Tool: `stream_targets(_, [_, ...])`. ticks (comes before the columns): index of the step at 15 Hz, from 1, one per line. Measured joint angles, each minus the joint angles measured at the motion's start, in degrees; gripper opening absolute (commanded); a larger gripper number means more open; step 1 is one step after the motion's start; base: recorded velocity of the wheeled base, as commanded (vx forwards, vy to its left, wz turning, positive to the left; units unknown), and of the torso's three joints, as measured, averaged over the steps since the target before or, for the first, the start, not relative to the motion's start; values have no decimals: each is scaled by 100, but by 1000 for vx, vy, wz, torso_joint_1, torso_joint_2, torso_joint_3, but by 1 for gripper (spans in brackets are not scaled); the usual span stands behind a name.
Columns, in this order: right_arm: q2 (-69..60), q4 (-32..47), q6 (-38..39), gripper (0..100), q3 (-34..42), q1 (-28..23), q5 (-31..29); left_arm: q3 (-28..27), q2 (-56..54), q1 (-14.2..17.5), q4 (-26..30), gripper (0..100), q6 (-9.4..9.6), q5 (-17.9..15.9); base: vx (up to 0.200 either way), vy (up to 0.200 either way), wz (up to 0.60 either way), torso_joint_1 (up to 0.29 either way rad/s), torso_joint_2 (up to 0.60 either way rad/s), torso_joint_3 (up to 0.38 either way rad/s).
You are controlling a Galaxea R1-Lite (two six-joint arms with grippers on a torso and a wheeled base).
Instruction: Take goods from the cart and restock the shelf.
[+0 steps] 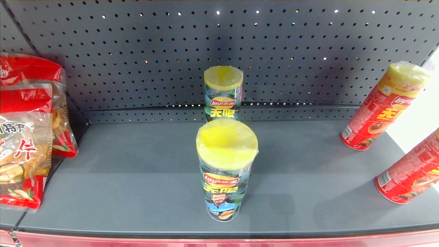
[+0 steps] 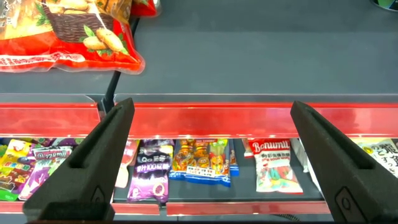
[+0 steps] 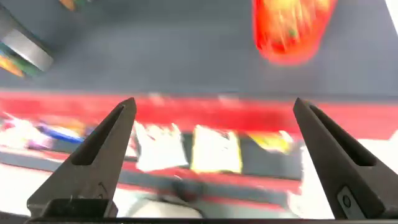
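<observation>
- I am holding my left jaws and my right jaws wide open, gripping nothing, both facing the red front edge [image 2: 205, 118] of the shelf [image 1: 137, 171].
- Two green cans are standing mid-shelf: the front can [image 1: 224, 171] near the edge, the back can [image 1: 223, 91] by the rear wall.
- I am risking to knock the front can over the edge if I am bringing the next item straight at it.
- The front can is hiding the back can's bottom, and one red can [image 1: 410, 171] is being cut off at the right.
</observation>
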Motion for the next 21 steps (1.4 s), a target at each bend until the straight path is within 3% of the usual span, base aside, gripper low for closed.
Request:
stream_targets(2, [-218,-325,-308,100,333,-49,-257,0,0,0,0,100,0,0,0,0,0,0,0,0])
stream_targets(5, [-402,-639,-428,100,507,-7,-1257,0,0,0,-2,100,0,0,0,0,0,0,0,0])
stream_targets(8, [-457,-645,-527,100,549,-38,-1275,-2,0,0,-2,100,0,0,0,0,0,0,0,0])
stream_targets(11, [-472,-774,-542,100,590,-35,-2419,-2,0,0,0,100,0,0,0,0,0,0,0,0])
stream_targets(15, [-474,-784,-894,100,606,-33,-2408,0,0,0,0,100,0,0,0,0,0,0,0,0])
stream_targets(21, [-474,-788,-924,100,610,-33,-2873,0,7,0,-2,100,0,-1,0,0,0,0,0,0])
